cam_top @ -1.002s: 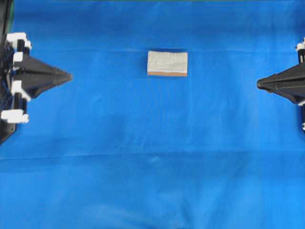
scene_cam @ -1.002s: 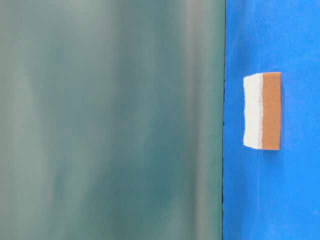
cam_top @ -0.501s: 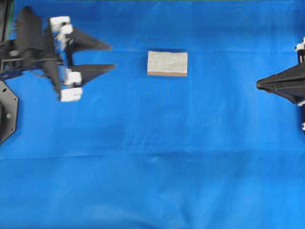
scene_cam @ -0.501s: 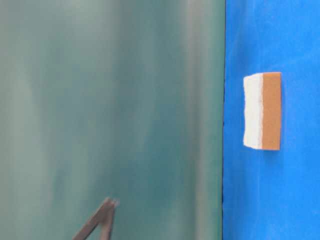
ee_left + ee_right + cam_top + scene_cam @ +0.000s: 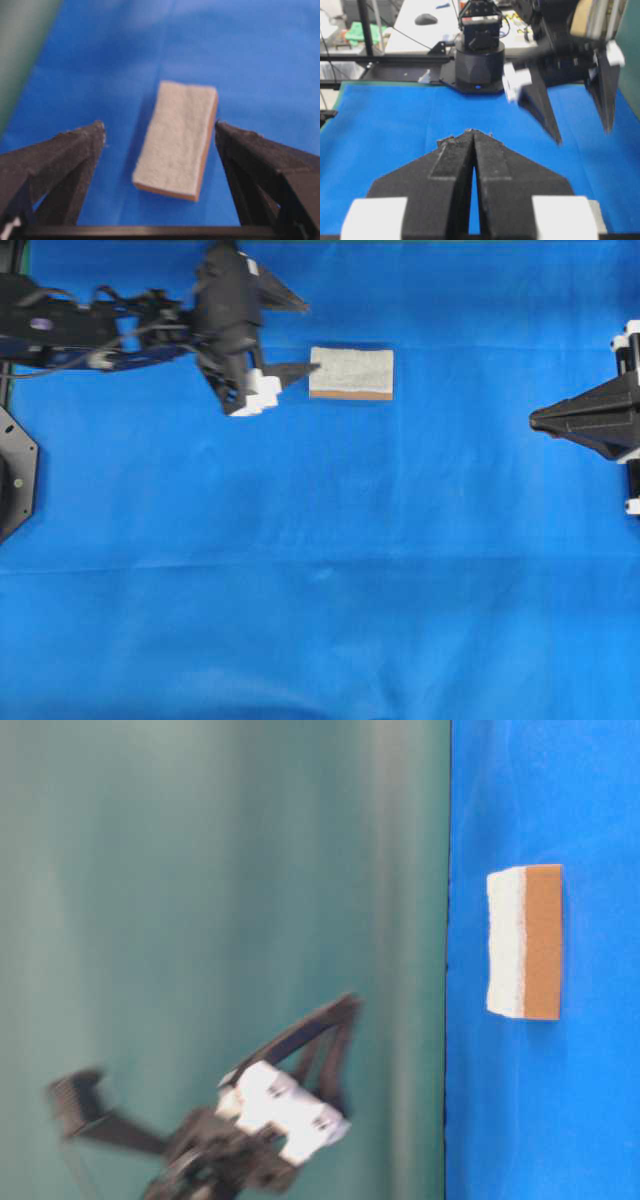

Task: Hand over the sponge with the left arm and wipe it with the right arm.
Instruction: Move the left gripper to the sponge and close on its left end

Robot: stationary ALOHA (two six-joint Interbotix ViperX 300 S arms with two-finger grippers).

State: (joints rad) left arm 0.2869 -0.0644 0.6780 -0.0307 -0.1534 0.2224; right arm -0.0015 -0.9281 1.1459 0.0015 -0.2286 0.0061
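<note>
The sponge [image 5: 351, 373] lies flat on the blue cloth, grey-white face up with its orange-tan edge toward the front. It also shows in the table-level view [image 5: 525, 942] and the left wrist view [image 5: 177, 139]. My left gripper [image 5: 311, 338] is open and empty. It hovers above the cloth just left of the sponge, with its nearer fingertip beside the sponge's left end. In the left wrist view the left gripper [image 5: 160, 127] has a finger on each side of the sponge, apart from it. My right gripper [image 5: 533, 420] is shut and empty at the far right; it also shows in its own wrist view [image 5: 473, 132].
The blue cloth [image 5: 320, 590] covers the table. A black base plate [image 5: 10, 475] sits at the left edge. The left arm's round base [image 5: 480, 55] stands at the far end of the cloth. A green wall [image 5: 200, 870] lies behind the table.
My left gripper has opened and travelled right from the left edge to the sponge's left end. The right gripper has barely moved. The sponge has not moved.
</note>
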